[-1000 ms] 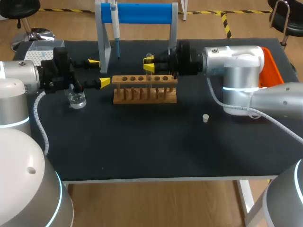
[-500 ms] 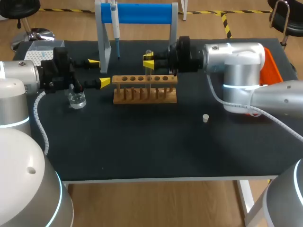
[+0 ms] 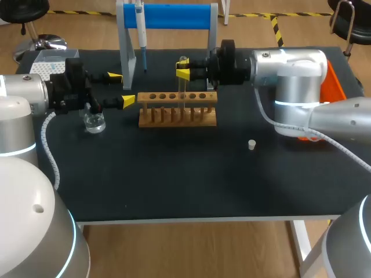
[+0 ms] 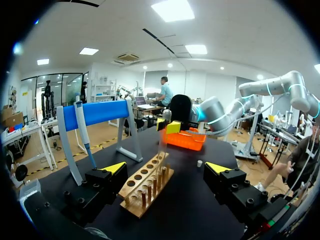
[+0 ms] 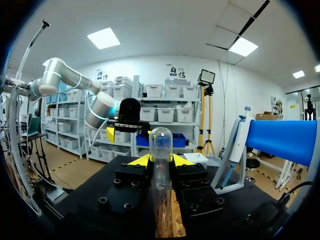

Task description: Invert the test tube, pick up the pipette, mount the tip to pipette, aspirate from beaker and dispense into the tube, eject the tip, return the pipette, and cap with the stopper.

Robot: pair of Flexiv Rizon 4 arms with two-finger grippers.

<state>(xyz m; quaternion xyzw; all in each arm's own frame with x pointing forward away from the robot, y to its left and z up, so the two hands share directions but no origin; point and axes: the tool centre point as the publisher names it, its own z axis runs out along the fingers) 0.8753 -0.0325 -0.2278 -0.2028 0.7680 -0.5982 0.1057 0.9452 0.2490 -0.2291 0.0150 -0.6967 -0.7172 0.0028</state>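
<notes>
Right gripper (image 3: 183, 68): clamped on test tube (image 5: 161, 145), rounded end up, above rack (image 3: 177, 110).
Left gripper (image 3: 121, 88): fingers apart, beside rack's left end.
Stopper (image 3: 251, 145): right of rack.

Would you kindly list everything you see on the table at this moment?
test tube: 1, clear, upright over the rack
rack: 1, wooden, mid-table
pipette: 1, white and blue, hanging on the stand
stand: 1, white with blue bar, behind the rack
beaker: 1, clear, left of the rack
stopper: 1, white, right of the rack
tip box: 1, pale, far left corner
bin: 1, orange, table's right edge
table: 1, black
left hand: 1, yellow tips, open, at the rack's left end
right hand: 1, yellow tips, shut on the test tube
</notes>
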